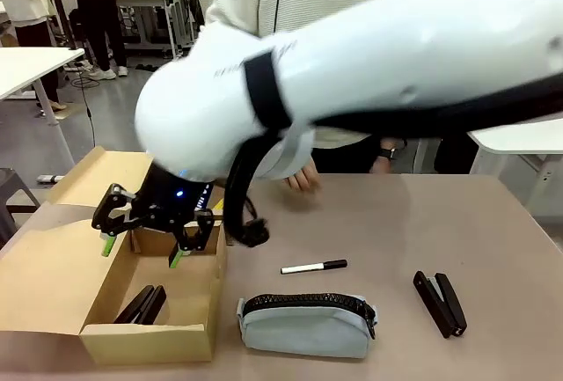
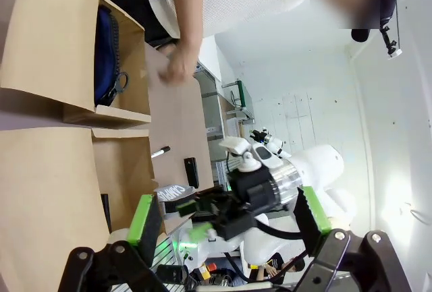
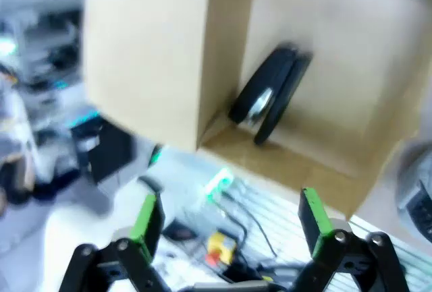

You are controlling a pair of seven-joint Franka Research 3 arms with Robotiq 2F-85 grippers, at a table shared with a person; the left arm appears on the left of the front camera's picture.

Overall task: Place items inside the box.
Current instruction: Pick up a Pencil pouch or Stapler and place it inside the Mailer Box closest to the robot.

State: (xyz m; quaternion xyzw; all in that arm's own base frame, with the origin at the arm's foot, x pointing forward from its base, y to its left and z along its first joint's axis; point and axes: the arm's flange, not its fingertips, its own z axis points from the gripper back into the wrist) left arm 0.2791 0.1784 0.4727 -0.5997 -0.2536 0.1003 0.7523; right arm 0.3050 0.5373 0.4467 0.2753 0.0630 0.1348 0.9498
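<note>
**Right gripper [image 1: 141, 249] above the cardboard box [image 1: 149, 343], lower left of the front view.** The jaws are spread wide, and nothing is held between the green pads [image 3: 147, 218]. One black stapler [image 1: 141, 304] is seen lying on the box floor, close to a wall and apart from the gripper. In the right wrist view the same stapler [image 3: 270, 96] appears at upper centre.

Three items are left outside on the table [image 1: 493, 240]:
- a white marker with black cap [image 1: 314, 267] at centre;
- a grey-blue zip pouch [image 1: 306, 319] below it;
- a second black stapler [image 1: 440, 304] at lower right.

A person's hand [image 1: 303, 177] is seen above the marker. The left gripper [image 2: 228, 214] is likewise open and empty.

The step in hand is judged to be withdrawal from the box. The fingers should be raised straight up until the rim and flaps are cleared, and only then swung toward picture right. The thin marker is best approached with the jaws set across its length. Room should be left for the person's hand.
</note>
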